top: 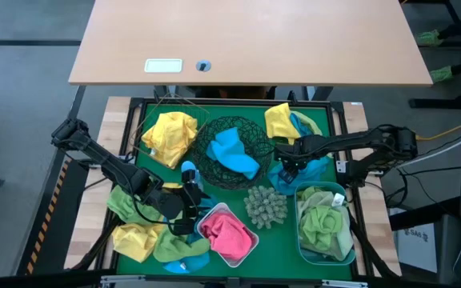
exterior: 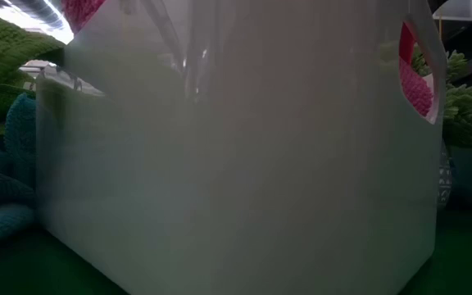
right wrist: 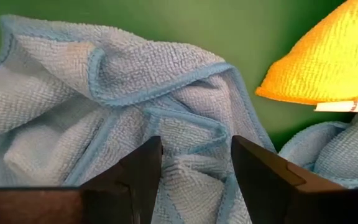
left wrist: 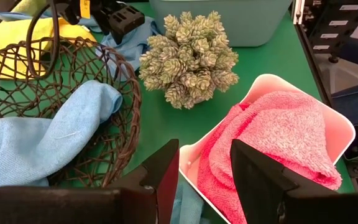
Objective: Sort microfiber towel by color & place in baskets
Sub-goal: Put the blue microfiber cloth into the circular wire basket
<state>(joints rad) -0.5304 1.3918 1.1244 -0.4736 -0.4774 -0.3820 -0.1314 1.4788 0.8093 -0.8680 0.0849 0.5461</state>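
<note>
While the right tool (top: 289,170) is hanging low over a crumpled blue towel (right wrist: 135,118) on the green counter (top: 282,237), its two fingers are standing apart with nothing between them. They are sitting just above the cloth, one on each side of a fold. A yellow towel (right wrist: 328,65) is lying close beside the blue one.

The left tool (top: 184,210) is waiting near the white tub (left wrist: 337,121), also open and empty. A pink towel (left wrist: 272,143) is already lying inside that tub. A blue towel (top: 234,150) is lying in the round black wire bowl (top: 256,132). Green towels (top: 322,224) are filling the see-through blue tub (top: 301,240). A spiky grey-green ball (top: 265,206) is sitting between the two tubs.

Some towels are not sorted yet. A big yellow one (top: 169,134) is lying at the back left, and yellow (top: 134,240) and green ones (top: 178,248) are lying at the front left.

The step now seems to be picking up the blue towel under the right tool. The next move probably calls for going down a little, pinching the fold tight, lifting it free of the yellow towel, and carrying it to the black bowl where the other blue one is lying. The tool should take only the blue cloth, not the yellow one next to it.
</note>
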